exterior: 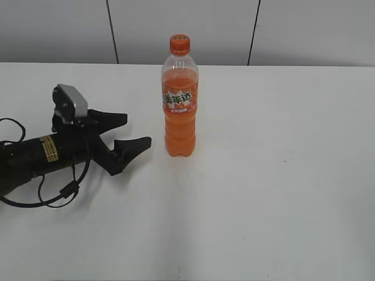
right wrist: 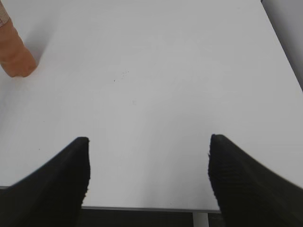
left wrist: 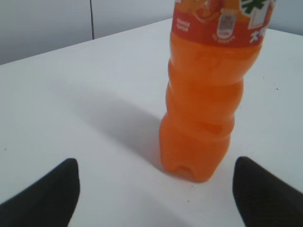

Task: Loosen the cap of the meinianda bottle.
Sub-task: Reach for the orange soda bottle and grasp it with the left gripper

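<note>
The meinianda bottle (exterior: 180, 99) stands upright on the white table, full of orange drink, with its orange cap (exterior: 180, 44) on top. My left gripper (exterior: 136, 130) lies low on the table just left of the bottle, wide open and empty, a short gap from it. In the left wrist view the bottle's lower body (left wrist: 206, 109) stands ahead between the two black fingertips (left wrist: 61, 189); the cap is out of that view. My right gripper (right wrist: 149, 156) is open and empty near the table's front edge. It sees only the bottle's base (right wrist: 16, 54) at far left.
The white table (exterior: 281, 175) runs to a grey panelled wall (exterior: 316, 29) behind. The left arm's black cable (exterior: 41, 196) loops on the table at left. The table's front edge (right wrist: 142, 207) lies just under the right gripper.
</note>
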Robot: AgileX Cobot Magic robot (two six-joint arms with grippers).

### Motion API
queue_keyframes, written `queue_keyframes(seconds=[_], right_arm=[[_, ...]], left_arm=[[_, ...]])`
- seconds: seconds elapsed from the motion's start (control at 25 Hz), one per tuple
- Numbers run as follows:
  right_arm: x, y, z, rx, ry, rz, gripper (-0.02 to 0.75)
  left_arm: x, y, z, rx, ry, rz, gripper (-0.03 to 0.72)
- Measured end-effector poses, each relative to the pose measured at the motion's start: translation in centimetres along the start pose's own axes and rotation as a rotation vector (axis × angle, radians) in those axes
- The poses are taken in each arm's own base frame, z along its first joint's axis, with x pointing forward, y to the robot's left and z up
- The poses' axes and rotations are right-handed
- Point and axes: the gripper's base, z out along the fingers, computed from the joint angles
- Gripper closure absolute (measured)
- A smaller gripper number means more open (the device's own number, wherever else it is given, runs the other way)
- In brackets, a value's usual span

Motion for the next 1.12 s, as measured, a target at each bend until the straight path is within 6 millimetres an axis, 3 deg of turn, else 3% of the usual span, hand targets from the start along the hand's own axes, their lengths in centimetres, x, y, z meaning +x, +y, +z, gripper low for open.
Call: queue_keyframes(seconds=[0.24, 0.84, 1.12], right_arm=[[0.0, 0.0, 0.0, 0.000, 0.000, 0.000, 0.153], [0.0, 0.0, 0.0, 0.000, 0.000, 0.000, 0.153], [0.0, 0.0, 0.0, 0.000, 0.000, 0.000, 0.153]], left_arm=[[0.6, -0.9, 1.8, 0.031, 0.002, -0.001, 0.095], [-0.6, -1.4, 6.2, 0.065, -0.075, 0.054, 0.095], [-0.3, -1.5, 7.1, 0.062, -0.082, 0.050, 0.095]])
